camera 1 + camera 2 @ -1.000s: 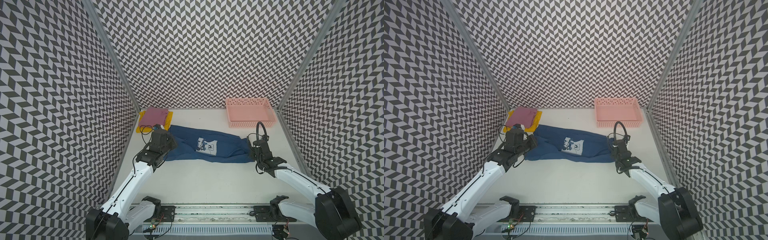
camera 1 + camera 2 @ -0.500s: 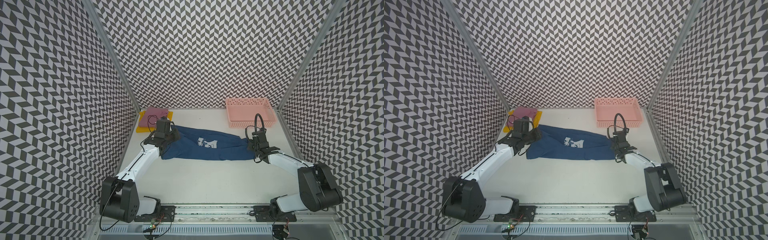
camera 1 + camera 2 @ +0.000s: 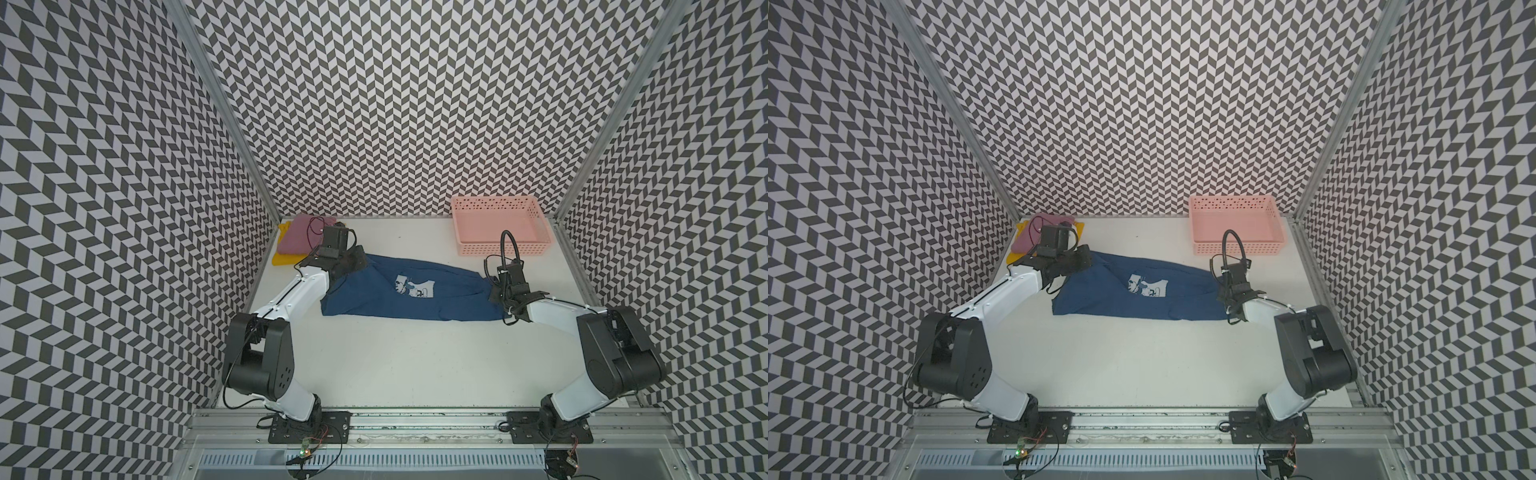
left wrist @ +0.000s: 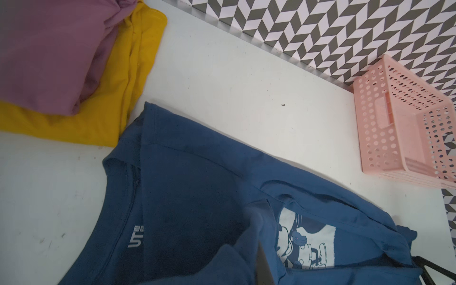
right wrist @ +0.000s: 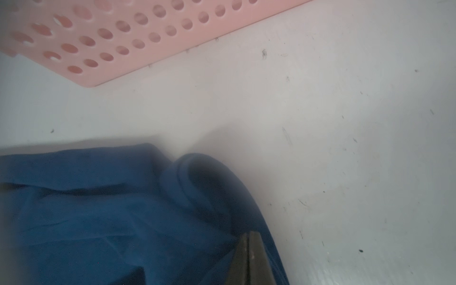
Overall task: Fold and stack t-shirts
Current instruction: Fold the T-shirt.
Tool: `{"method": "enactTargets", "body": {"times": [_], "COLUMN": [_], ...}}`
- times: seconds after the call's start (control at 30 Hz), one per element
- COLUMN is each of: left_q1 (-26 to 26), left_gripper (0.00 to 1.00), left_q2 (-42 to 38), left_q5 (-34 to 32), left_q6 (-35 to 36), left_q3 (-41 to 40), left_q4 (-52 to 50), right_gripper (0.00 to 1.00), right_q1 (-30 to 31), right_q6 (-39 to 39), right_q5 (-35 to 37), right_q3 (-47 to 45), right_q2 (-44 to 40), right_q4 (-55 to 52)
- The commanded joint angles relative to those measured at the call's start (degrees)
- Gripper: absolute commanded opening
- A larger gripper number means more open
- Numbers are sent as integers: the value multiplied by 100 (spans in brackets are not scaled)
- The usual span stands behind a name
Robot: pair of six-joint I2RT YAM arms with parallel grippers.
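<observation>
A navy blue t-shirt [image 3: 399, 299] with a pale cartoon-mouse print [image 3: 414, 286] lies stretched in a long band across the table, print side up. My left gripper [image 3: 353, 264] is shut on its collar end, and navy cloth wraps the fingertip in the left wrist view [image 4: 261, 266]. At the other end my right gripper [image 3: 496, 291] is shut on the hem, its fingers [image 5: 256, 256] pressed together in bunched navy cloth [image 5: 98, 209]. A folded mauve-pink t-shirt [image 3: 297, 235] rests on a yellow t-shirt [image 3: 282, 258] in the back left corner, just behind the left gripper.
An empty pink perforated basket [image 3: 498, 249] stands at the back right, a short way behind the right gripper. Patterned walls close in three sides. Bare white table [image 3: 415, 365] spreads between the shirt and the arm bases on the front rail.
Both arms have changed their bend, with the navy shirt's ends staying about where they were. The shirt still lies about as close to the folded pile and the basket.
</observation>
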Motion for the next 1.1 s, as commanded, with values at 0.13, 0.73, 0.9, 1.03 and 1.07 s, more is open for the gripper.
{"method": "enactTargets", "body": {"times": [0.13,0.73,0.9,1.03,1.07], "left_q1": [43,266,432,485,500], "left_gripper": [0,21,38,53,55], "left_q2": [890,1507,1351,1299,1254], "left_q5": [566,172,-470,-756,-790], "left_q6": [230,370,371,370,369], "left_q3": [632,961,892,906,895], "left_q4": [180,-86,-167,-192,-182], "right_gripper": [0,0,0,11,40], "right_q1": [-27,-29,-21,-21,-23], "right_q6": [-3,9,22,44,41], "right_q5": [31,28,125,216,202], "right_q3": [235,395,443,522,535], "right_q2": [284,489,464,465,448], "right_q4": [245,158,112,21,22]}}
